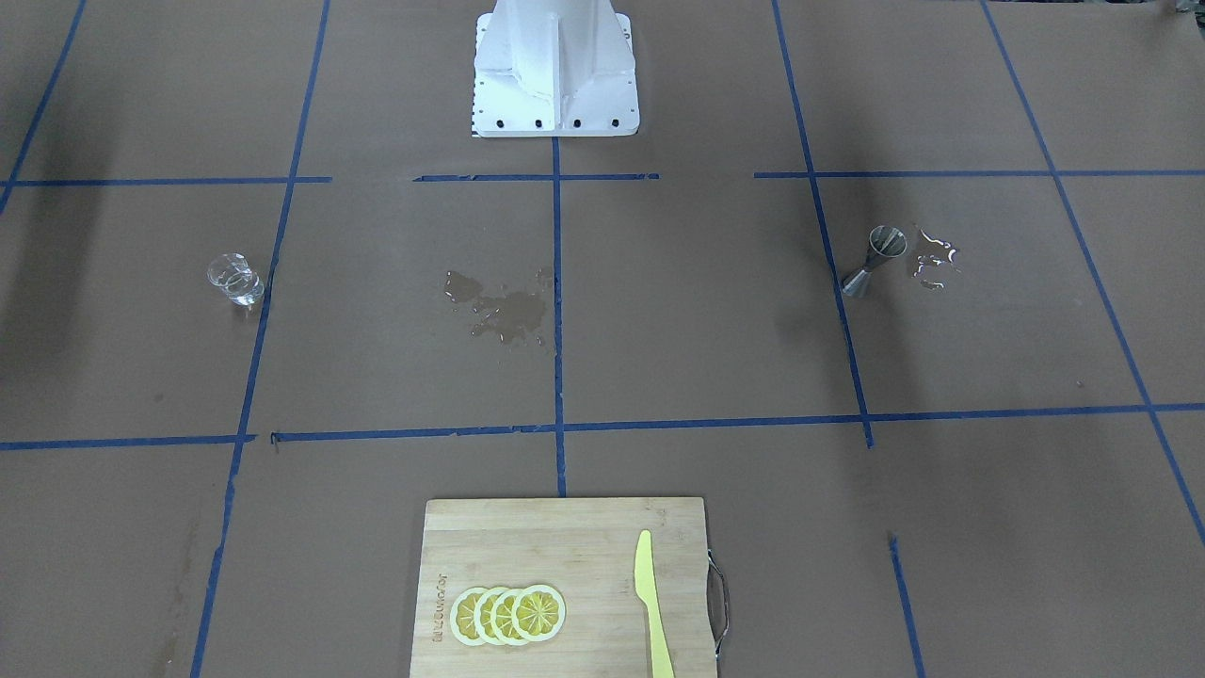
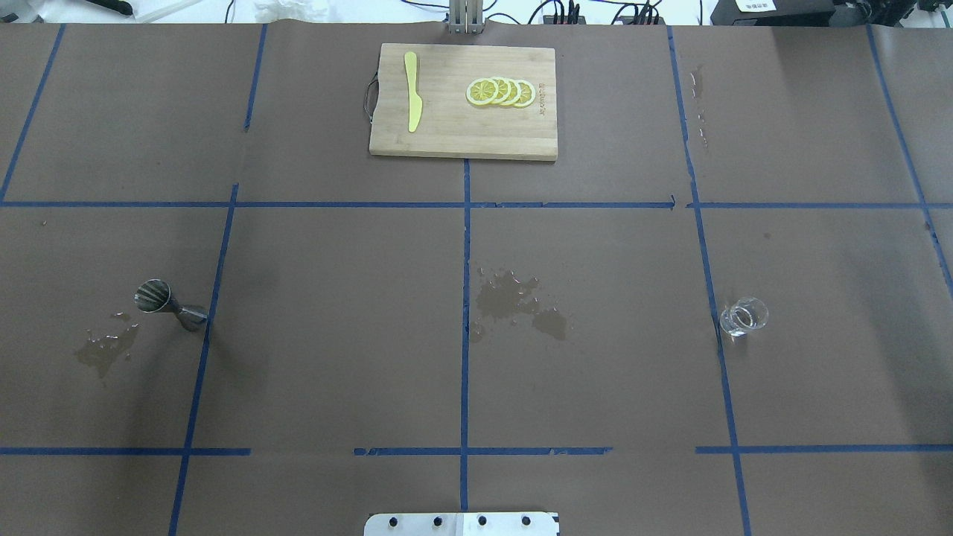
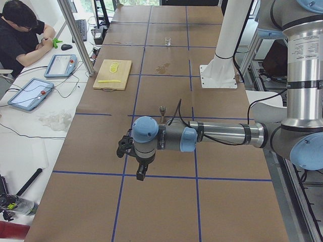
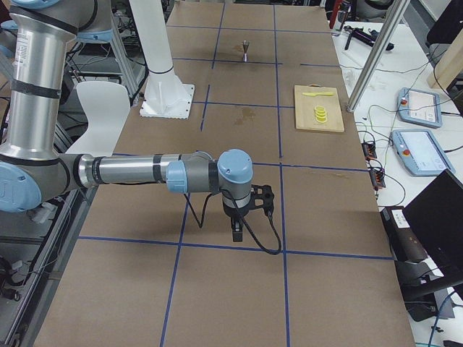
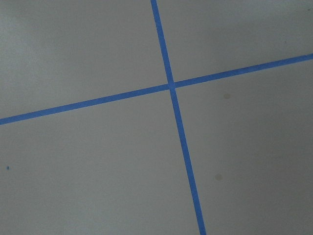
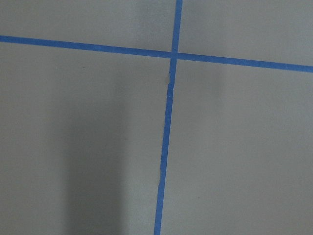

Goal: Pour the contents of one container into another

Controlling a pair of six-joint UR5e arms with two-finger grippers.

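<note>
The clear glass beaker [image 2: 743,316] stands upright on the brown table on my right side, also seen as the beaker [image 1: 235,280] and, far away, the beaker [image 3: 167,42]. The steel jigger [image 2: 170,304] stands upright on my left side, likewise the jigger [image 1: 875,261], the jigger [image 3: 162,112] and the jigger [image 4: 247,50]. My left gripper [image 3: 143,174] hangs over the table's left part, well clear of the jigger. My right gripper [image 4: 236,233] hangs over the table's right part. Both show only in side views; I cannot tell whether they are open or shut. The wrist views show bare table and blue tape.
A wooden cutting board [image 2: 447,126] with lemon slices [image 2: 500,91] and a yellow knife [image 2: 412,91] lies at the far middle edge. Wet spills mark the table centre [image 2: 517,301] and beside the jigger [image 2: 104,346]. The robot base [image 1: 555,75] stands mid-table. An operator [image 3: 20,35] sits off the table.
</note>
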